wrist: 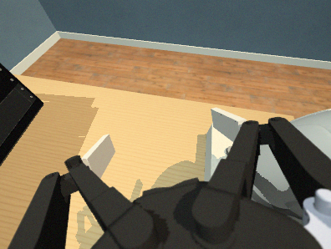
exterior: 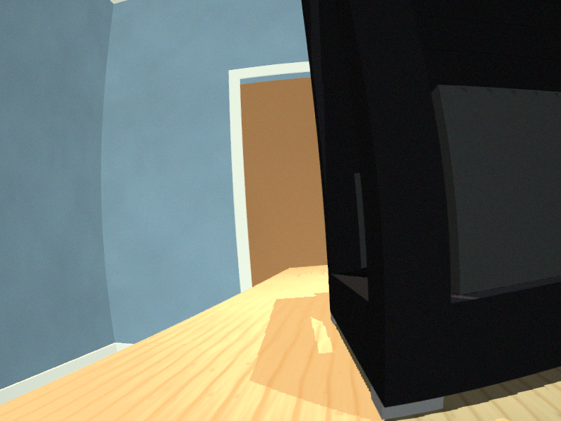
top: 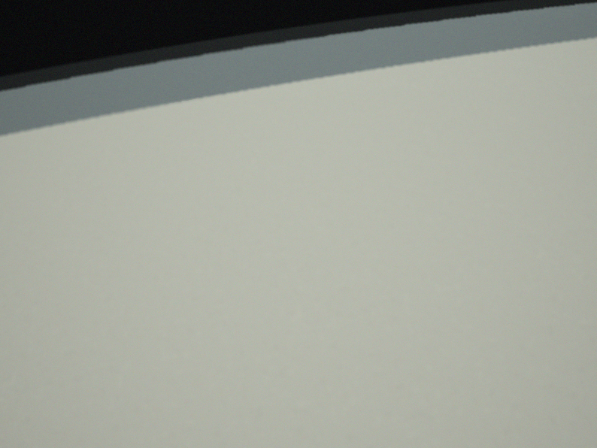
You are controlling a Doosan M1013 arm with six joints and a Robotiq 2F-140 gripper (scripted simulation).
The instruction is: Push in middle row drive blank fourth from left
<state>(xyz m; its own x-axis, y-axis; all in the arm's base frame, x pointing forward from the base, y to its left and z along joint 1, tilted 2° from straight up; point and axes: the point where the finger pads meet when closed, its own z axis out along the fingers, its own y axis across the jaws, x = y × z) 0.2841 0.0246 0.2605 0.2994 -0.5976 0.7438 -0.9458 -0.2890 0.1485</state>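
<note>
Wrist cam has the gripper spread wide with nothing in it, pale fingertips over the light wood table. The rack is just a black corner at far left there, well apart from the claw. Exterior cam sits right up against it: upright, tall axis vertical. Can't make out the blanks or which way its front faces.
</note>
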